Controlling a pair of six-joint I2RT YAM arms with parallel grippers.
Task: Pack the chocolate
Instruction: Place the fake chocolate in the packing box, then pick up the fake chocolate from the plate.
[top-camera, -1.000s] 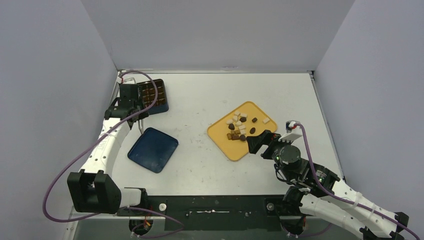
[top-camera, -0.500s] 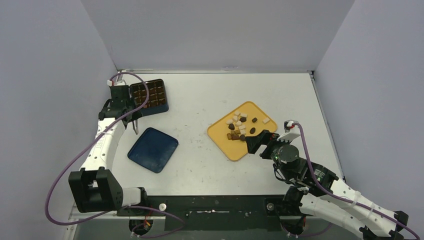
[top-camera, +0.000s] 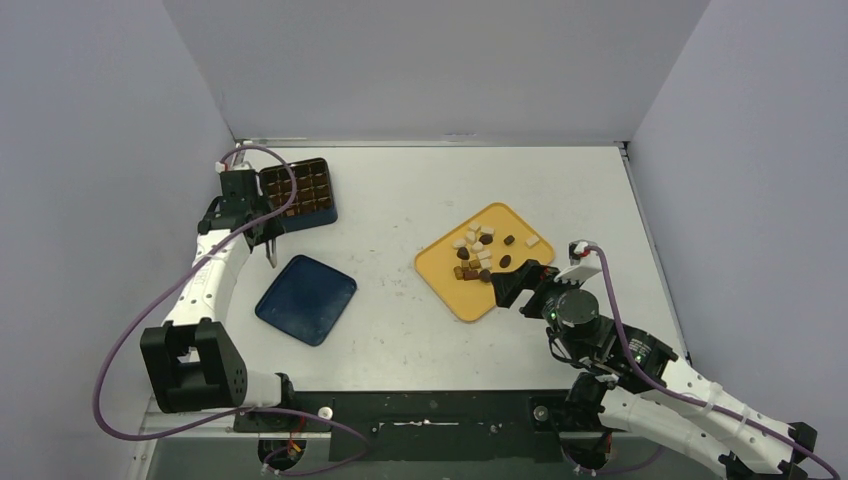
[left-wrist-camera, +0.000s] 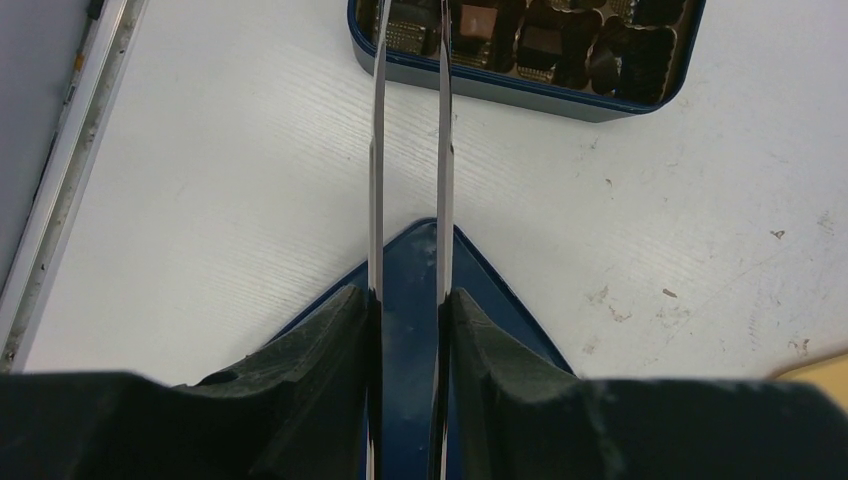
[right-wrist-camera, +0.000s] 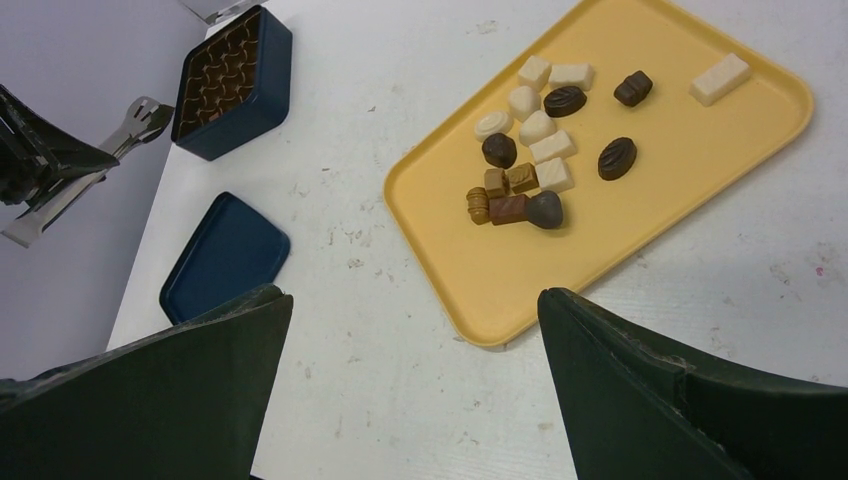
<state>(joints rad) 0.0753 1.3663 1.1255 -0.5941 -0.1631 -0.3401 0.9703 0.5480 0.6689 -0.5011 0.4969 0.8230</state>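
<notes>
Around the job I see a dark blue box (right-wrist-camera: 240, 120) with a grid of compartments at the far left of the table (top-camera: 400, 200). Its blue lid (top-camera: 306, 299) lies flat nearer to me, apart from the box. The chocolate (top-camera: 483, 252) is a loose cluster of dark, brown and cream pieces on the far half of a yellow tray (top-camera: 470, 295), right of centre and well apart from the box.

The left gripper (left-wrist-camera: 408, 310) is clenched on metal tongs (left-wrist-camera: 375, 150). Its wrist view shows the two blades slightly apart, passing over a corner of the lid and running up to the box, their tips cut off by the frame. The top view shows only a thin sliver of the tongs.

The right gripper (top-camera: 523, 279) is spread wide and holds nothing, near the tray's near right edge. Its wrist view shows the chocolate shapes clearly: ovals, cubes and one cream bar lying apart.

The table is white and scuffed, with plain grey walls on three sides.
</notes>
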